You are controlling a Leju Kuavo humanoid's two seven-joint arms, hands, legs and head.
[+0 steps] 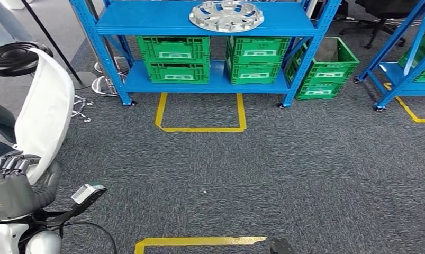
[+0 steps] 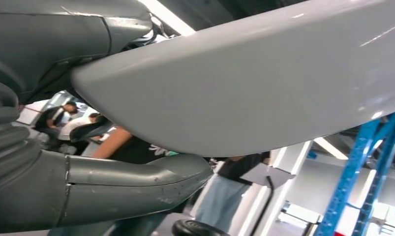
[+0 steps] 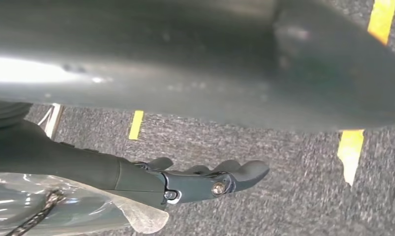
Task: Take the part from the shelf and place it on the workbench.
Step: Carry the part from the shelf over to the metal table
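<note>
My left hand grips the lower end of a long, white curved panel, which stands upright at the far left of the head view. In the left wrist view the white panel spans the picture, with the grey thumb pressed beneath it. A silver wheel cover lies on the top board of the blue shelf straight ahead, well apart from both hands. My right hand hangs over the grey carpet with its fingers stretched out and nothing in them.
Green crates fill the shelf's lower board, and another green crate stands on the floor beside it. Yellow tape marks the carpet. A second blue shelf is at the right. A black disc and people are at my left.
</note>
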